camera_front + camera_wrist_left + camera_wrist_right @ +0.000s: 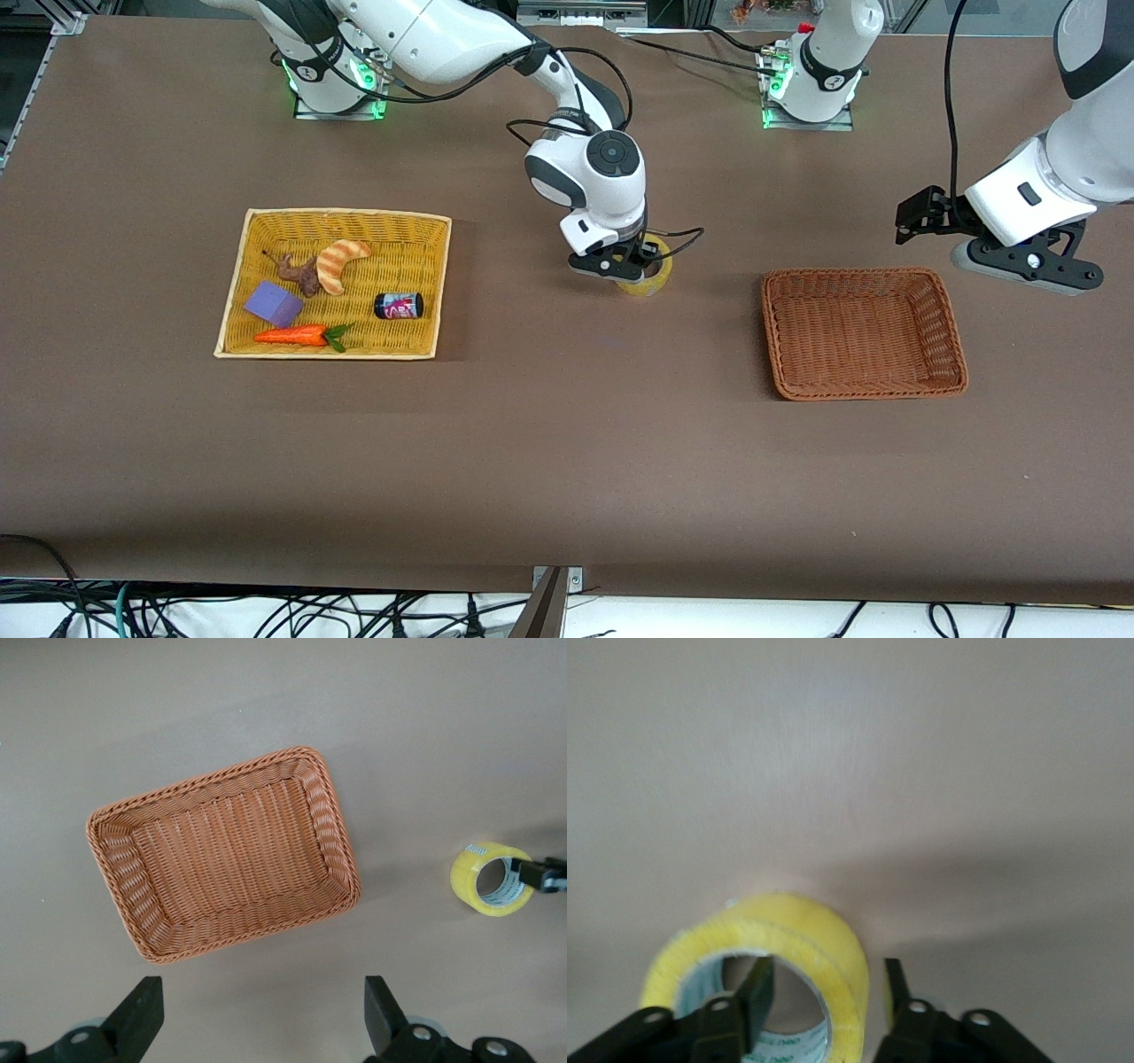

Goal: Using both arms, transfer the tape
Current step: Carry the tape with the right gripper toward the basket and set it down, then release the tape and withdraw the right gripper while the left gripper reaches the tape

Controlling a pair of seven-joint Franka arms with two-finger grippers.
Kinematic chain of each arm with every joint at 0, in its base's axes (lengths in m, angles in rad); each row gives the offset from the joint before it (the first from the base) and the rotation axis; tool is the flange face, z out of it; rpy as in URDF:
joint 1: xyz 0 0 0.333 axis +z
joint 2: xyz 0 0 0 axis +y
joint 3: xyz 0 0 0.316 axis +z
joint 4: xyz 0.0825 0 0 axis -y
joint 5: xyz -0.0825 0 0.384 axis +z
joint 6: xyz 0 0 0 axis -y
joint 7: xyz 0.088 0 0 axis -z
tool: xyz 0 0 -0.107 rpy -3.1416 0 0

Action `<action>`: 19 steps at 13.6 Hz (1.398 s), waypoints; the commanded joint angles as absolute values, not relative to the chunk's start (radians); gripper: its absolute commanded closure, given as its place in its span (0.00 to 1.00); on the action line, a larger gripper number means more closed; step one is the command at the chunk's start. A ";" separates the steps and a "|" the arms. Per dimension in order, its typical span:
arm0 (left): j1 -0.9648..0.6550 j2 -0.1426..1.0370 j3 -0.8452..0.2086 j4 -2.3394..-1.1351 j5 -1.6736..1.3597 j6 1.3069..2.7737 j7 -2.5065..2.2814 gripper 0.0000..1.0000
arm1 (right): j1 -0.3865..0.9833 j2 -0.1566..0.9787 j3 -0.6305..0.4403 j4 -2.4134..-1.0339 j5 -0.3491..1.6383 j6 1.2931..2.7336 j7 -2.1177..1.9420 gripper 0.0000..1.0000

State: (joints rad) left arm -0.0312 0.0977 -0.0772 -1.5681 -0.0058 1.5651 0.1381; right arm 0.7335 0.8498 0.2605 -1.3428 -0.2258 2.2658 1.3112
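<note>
The tape (653, 278) is a yellowish ring that lies flat on the brown table between the two baskets. My right gripper (631, 263) is down at it. In the right wrist view the right gripper (828, 964) straddles the tape (806, 935)'s wall, one finger in the hole and one outside, with a gap on both sides, so it is open. My left gripper (921, 214) hangs open and empty over the table by the brown basket's corner. The left wrist view shows the left gripper (261, 988) and the tape (483, 881) farther off.
A brown wicker basket (864, 276) (330, 811) lies empty toward the left arm's end. A yellow basket (345, 213) toward the right arm's end holds a croissant toy (340, 262), a carrot (297, 336), a purple block (273, 304) and a small can (399, 306).
</note>
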 commanded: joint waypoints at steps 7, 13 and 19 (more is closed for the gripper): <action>-0.029 0.175 -0.185 -1.575 -0.032 1.488 0.109 0.00 | 0.465 0.425 0.275 -1.520 -0.100 1.876 0.772 0.00; -0.028 0.225 -0.399 -1.917 -0.038 1.900 -0.034 0.00 | 0.214 0.209 0.273 -1.618 -0.051 1.685 0.301 0.00; -0.069 0.319 -0.430 -2.102 -0.038 2.276 -0.061 0.00 | 0.118 0.075 0.132 -1.666 -0.023 1.621 -0.093 0.00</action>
State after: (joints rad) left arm -0.0431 0.2869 -0.4234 -2.0883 -0.0158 2.2183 -0.0533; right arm 0.1243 0.1342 0.1750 -1.6246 -0.0505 1.6284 0.0100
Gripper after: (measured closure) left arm 0.000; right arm 0.000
